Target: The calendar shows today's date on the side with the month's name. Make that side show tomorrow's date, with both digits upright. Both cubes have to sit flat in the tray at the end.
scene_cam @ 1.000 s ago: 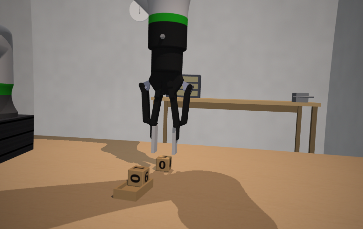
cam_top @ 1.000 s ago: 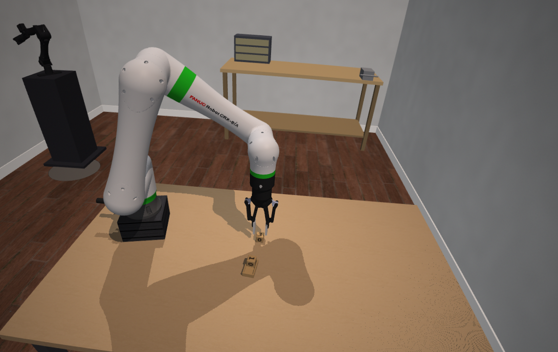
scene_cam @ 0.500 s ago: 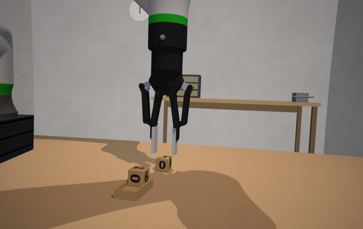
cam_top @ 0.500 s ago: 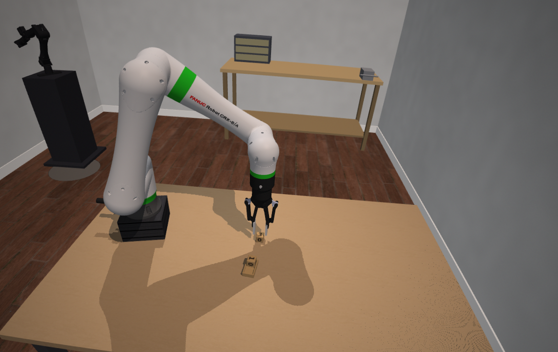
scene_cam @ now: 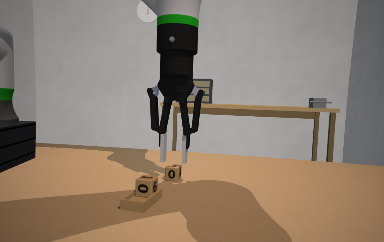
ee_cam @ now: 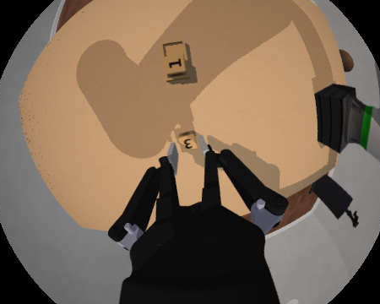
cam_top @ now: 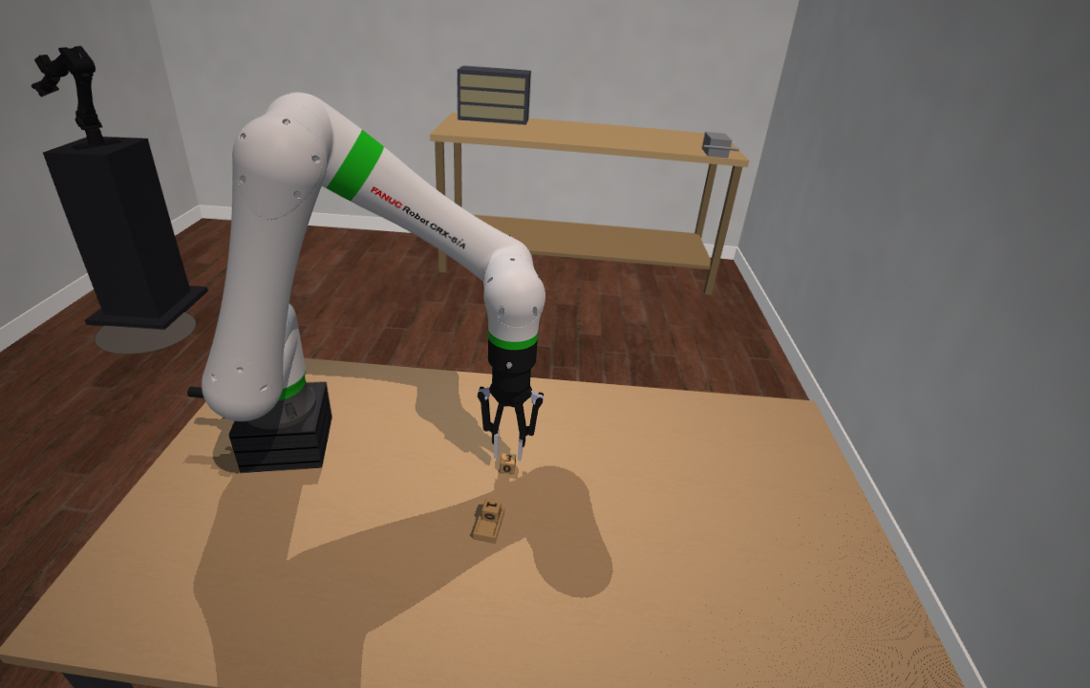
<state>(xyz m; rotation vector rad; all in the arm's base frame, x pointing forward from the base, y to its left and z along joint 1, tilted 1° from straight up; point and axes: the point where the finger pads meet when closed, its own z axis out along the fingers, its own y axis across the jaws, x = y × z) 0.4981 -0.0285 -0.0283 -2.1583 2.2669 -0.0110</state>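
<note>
A small wooden tray (cam_top: 482,532) (scene_cam: 133,205) (ee_cam: 188,77) lies on the table. One digit cube (cam_top: 491,511) (scene_cam: 145,186) (ee_cam: 176,61) sits in the tray's end nearer the arm, with 1 on top and 0 and 6 on its sides. The tray's other half is empty. A second cube (cam_top: 507,464) (scene_cam: 172,173) (ee_cam: 188,142) stands on the table just behind the tray, with 3 on top and 0 on one side. My gripper (cam_top: 509,450) (scene_cam: 173,161) (ee_cam: 187,145) points straight down over this loose cube. Its fingers are partly open, with the tips just above the cube's top, and they hold nothing.
The arm's black base (cam_top: 279,427) (scene_cam: 3,144) stands at the table's back left. The wooden table (cam_top: 702,530) stretches wide to the right and front. A shelf table (cam_top: 587,137) and a black pedestal (cam_top: 120,230) stand far off on the floor.
</note>
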